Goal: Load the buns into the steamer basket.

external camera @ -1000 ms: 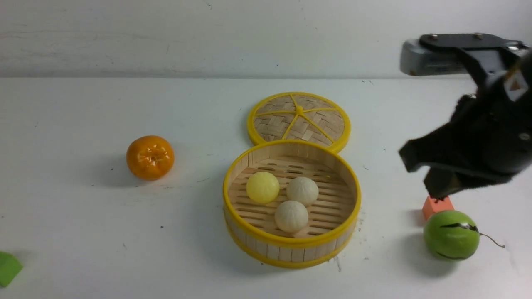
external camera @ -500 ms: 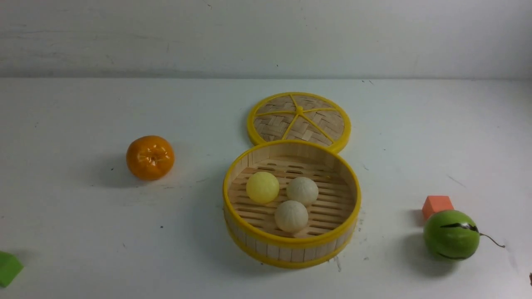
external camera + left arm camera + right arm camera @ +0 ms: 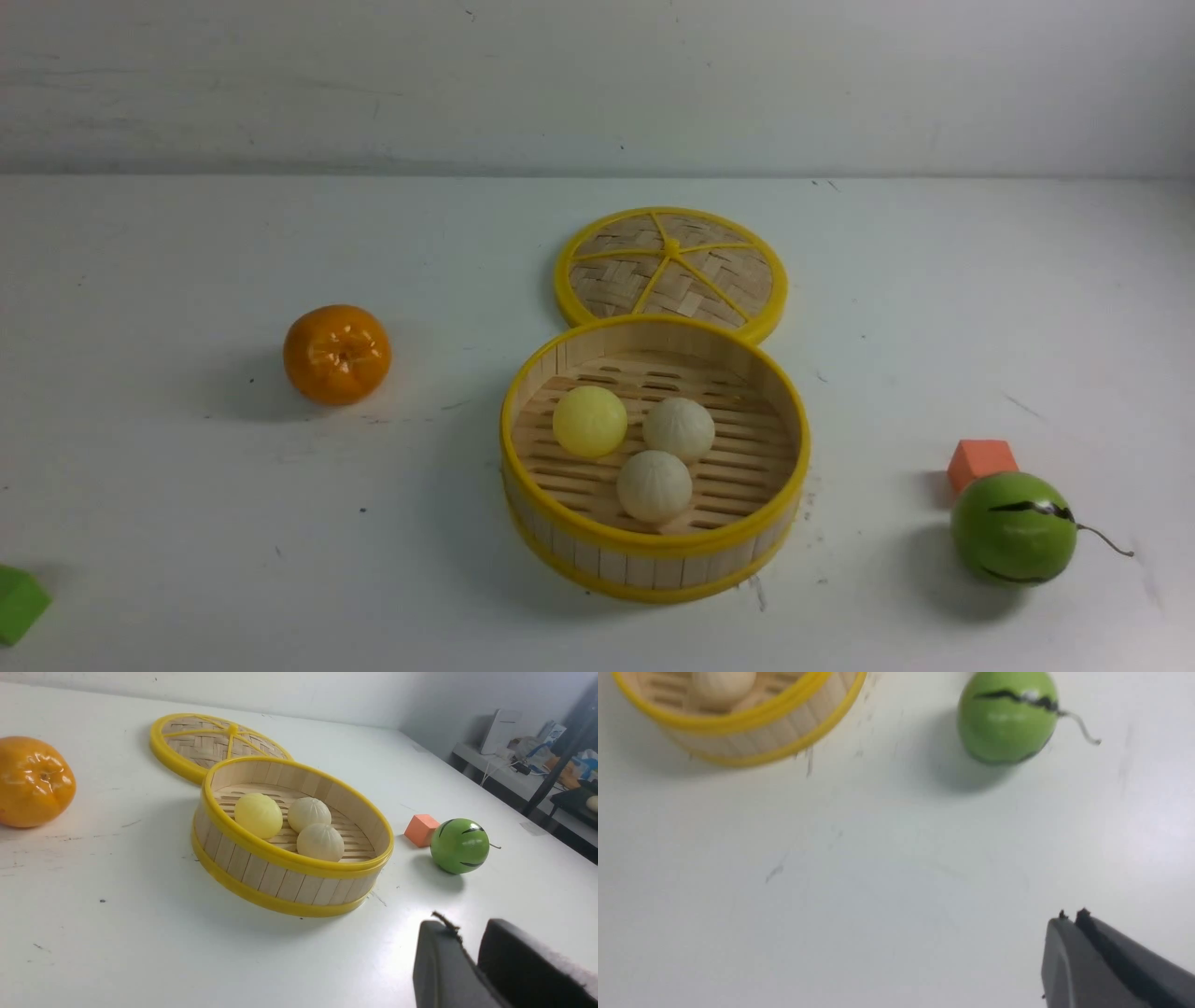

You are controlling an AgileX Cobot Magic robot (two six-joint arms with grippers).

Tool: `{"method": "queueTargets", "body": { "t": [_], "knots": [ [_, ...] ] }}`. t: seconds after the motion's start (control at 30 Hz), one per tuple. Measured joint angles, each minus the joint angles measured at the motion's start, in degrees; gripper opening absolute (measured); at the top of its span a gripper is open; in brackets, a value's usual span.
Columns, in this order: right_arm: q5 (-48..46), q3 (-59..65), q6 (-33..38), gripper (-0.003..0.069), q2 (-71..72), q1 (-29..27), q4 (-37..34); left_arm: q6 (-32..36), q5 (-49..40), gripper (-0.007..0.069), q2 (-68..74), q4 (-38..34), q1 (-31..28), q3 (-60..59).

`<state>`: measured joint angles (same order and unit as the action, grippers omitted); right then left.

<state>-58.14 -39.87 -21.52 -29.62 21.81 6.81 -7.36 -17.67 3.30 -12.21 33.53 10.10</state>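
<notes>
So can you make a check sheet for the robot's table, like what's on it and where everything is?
Surface: white table, scuffed with small dark marks.
Job's things: pale yellow bun and two cream-white buns all lie inside the steamer basket.
Clutter: woven lid flat behind the basket; orange to its left; green ball with a stem and orange block to its right; green block at the near left edge.
Grippers: left gripper slightly open, empty; right gripper shut, empty.
Cables: nothing seen on the table.
Surroundings: pale wall; cluttered shelf off to one side.
</notes>
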Motion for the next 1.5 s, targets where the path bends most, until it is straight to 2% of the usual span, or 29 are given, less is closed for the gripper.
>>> {"method": "queueTargets", "body": {
  "t": [0.07, 0.13, 0.23, 0.33, 0.5, 0.8, 1.5],
  "knots": [
    [10.0, 8.5, 4.2, -0.0019, 6.8, -6.7, 0.8, 0.0, 0.0, 0.0127, 0.0, 0.0, 0.0, 0.0],
    [15.7, 13.7, 6.8, -0.002, 11.1, -10.4, 1.0, 0.0, -0.1, 0.0127, 0.0, 0.0, 0.0, 0.0],
    [29.5, 27.9, 12.1, -0.002, 23.1, -19.2, 1.4, 0.0, 0.0, 0.013, 0.0, 0.0, 0.0, 0.0],
    [35.4, 35.7, 13.0, -0.002, 29.3, -23.1, 1.0, 0.0, 0.0, 0.0133, 0.0, 0.0, 0.0, 0.0],
    [36.6, 40.9, 11.3, -0.002, 30.2, -24.1, -1.3, 0.0, -0.1, 0.0137, 0.0, 0.0, 0.0, 0.0],
    [36.1, 41.0, 10.6, -0.002, 30.2, -24.1, -3.4, 0.0, -0.4, 0.0146, 0.0, 0.0, 0.0, 0.0],
    [36.1, 41.0, 10.6, -0.0003, 30.2, -24.1, -3.5, 0.0, -0.4, 0.0162, 0.0, 0.0, 0.0, 0.0]
  ]
}}
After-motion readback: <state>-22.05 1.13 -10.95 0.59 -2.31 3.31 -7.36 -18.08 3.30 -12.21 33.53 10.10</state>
